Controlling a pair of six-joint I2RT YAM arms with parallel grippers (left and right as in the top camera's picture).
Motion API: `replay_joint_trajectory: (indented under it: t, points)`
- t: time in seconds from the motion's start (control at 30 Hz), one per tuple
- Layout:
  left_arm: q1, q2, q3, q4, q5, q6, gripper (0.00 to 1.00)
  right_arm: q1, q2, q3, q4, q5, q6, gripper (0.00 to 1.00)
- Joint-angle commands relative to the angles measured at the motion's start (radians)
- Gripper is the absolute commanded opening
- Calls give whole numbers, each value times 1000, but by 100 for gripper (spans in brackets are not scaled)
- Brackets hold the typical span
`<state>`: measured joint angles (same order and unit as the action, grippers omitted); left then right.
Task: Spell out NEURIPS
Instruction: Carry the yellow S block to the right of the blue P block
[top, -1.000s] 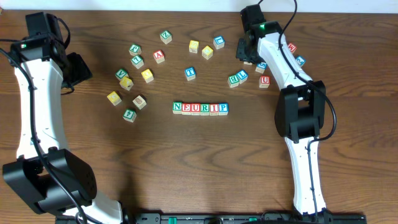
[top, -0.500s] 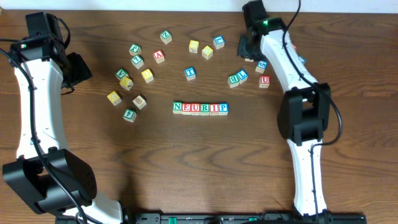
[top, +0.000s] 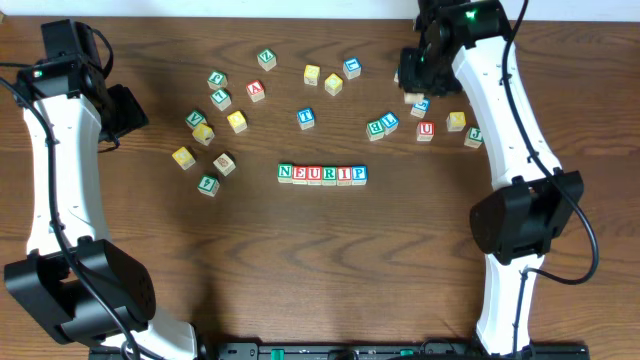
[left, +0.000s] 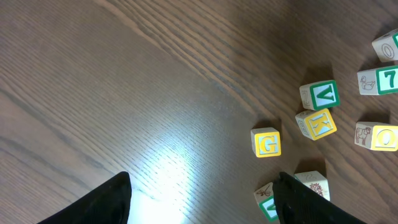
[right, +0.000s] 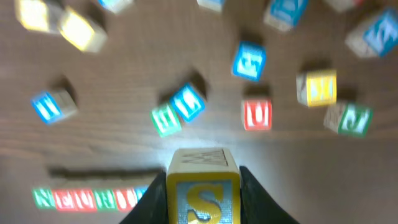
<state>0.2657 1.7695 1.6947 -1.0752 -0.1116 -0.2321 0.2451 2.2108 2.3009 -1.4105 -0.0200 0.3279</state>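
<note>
Six cubes reading N, E, U, R, I, P stand in a row at the table's middle; the right wrist view shows the row blurred at lower left. My right gripper is shut on a yellow-framed S cube, held above the table. From overhead the right gripper hangs right of the middle, well behind the row's P end. My left gripper is open over bare wood with nothing between its fingers, and from overhead it sits at the far left.
Loose cubes lie scattered behind the row: a left cluster, several near the back middle, and a right group under my right arm. A yellow G cube and a green V cube lie right of my left gripper.
The right arm has swung out to the right, and its gripper has shifted a little right and back. A yellow and a green cube at the right now show. The left arm has not moved.
</note>
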Motion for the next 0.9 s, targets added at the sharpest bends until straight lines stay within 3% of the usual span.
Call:
replay_joint_trajectory:
  t: [0.0,0.2,0.5,0.87]
  points:
    - [2,4,11,-5,-13,2,72,1,23,-16,-53,-20,-23,21]
    - [2,4,11,-5,-13,2,72,18,32,-121,-74,-20,-30,19]
    - [2,4,11,-5,-13,2,72,66,32,-351,40,-44,-30,16]
    - [2,4,11,-5,-13,2,72,125,32,-468,143,-43,-29,18]
